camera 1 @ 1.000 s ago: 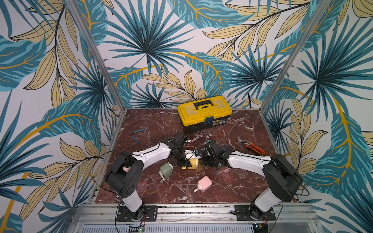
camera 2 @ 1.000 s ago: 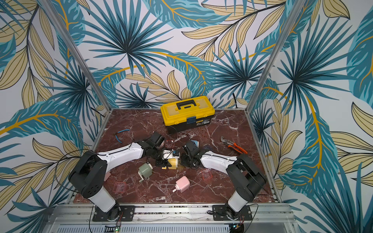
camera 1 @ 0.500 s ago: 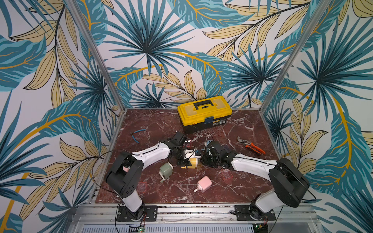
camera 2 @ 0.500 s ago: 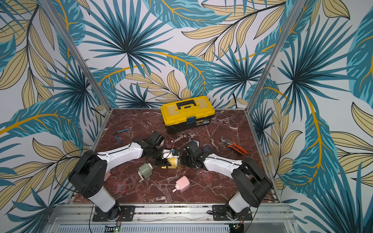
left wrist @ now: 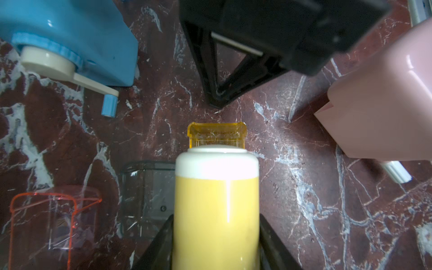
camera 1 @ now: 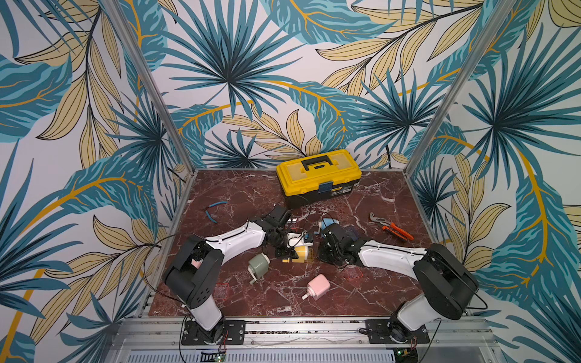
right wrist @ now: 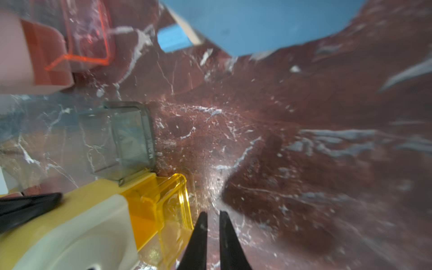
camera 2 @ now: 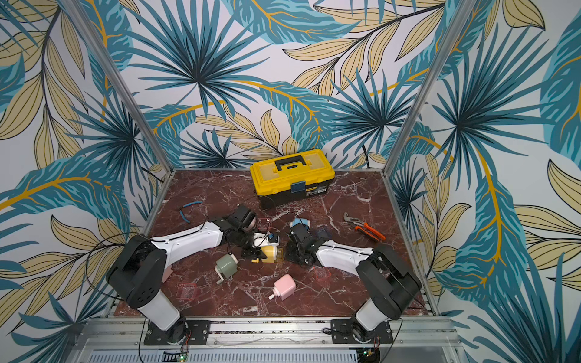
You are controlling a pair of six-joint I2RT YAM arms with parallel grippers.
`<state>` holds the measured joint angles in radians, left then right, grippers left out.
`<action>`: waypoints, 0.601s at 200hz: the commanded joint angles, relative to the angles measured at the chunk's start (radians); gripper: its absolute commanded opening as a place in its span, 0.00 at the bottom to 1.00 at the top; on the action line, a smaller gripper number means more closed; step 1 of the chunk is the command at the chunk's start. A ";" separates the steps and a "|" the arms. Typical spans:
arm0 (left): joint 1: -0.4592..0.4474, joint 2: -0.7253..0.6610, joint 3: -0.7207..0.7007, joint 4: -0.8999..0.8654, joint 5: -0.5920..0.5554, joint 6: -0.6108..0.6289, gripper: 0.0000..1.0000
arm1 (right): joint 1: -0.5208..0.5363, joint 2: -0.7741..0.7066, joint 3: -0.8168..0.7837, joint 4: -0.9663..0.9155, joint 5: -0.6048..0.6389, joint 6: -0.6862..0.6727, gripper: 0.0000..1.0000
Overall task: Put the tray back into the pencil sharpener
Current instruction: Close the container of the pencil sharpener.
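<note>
Both arms start at the rail along the bottom edge of the frame and lie low, their white forearms angled inward so that the wrists meet mid-frame in both top views. My left arm [camera 1: 234, 240] reaches in from the lower left. Its left tool [left wrist: 216, 216] is clenched on the yellow body of the pencil sharpener [left wrist: 216, 205], one finger on each side. My right arm [camera 1: 391, 259] comes in from the lower right. The fingers of the right tool [right wrist: 212, 214] stand nearly together, with only a sliver between them and nothing in it. That tool sits just beside the outer end of the tray [right wrist: 163, 210]; I cannot tell whether it touches.

The sharpener's long axis runs left to right across both top views. Its tray end points to the right of the frame, at the right tool. The amber see-through tray sticks out of that end, part in and part out.

Everything rests on a dark red marbled surface [camera 1: 257, 195]. Toward the bottom edge lie a pink sharpener [camera 1: 318, 286] and a green sharpener [camera 1: 259, 265]. Beyond the tools is a blue sharpener [camera 1: 327, 223], with orange pliers [camera 1: 393, 227] at right and blue cutters [camera 1: 215, 210] at left. At the back stands a yellow toolbox [camera 1: 318, 171] before leaf-patterned walls [camera 1: 235, 78].
</note>
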<state>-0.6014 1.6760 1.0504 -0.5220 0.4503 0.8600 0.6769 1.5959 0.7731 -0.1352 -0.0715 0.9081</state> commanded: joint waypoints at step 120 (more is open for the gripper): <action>-0.006 0.024 0.000 0.010 -0.004 0.004 0.43 | 0.006 0.118 0.024 0.263 -0.230 0.015 0.17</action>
<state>-0.6003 1.6760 1.0500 -0.5240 0.4492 0.8570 0.6720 1.7042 0.7986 0.0254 -0.2409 0.9085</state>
